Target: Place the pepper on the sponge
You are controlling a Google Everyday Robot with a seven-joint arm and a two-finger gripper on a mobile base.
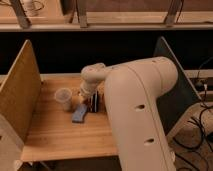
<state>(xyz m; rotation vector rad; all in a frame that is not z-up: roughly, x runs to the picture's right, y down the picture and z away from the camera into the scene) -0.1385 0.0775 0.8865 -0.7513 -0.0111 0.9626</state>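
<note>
Blue-grey flat rectangular sponge [79, 114] on wooden table [55, 135], pincer [87, 99] pressed together by its far end

We see a wooden table [60, 135]. On it are a clear cup [64, 98], a blue sponge [80, 113] at the cup's 4 o'clock, and a black block [95, 103] just beside the sponge at its 1 o'clock. The gripper [88, 95], closed, is low between cup and block.

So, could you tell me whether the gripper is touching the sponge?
Cannot tell. In the camera view the gripper is low beside the sponge, but the arm hides any contact.
</note>
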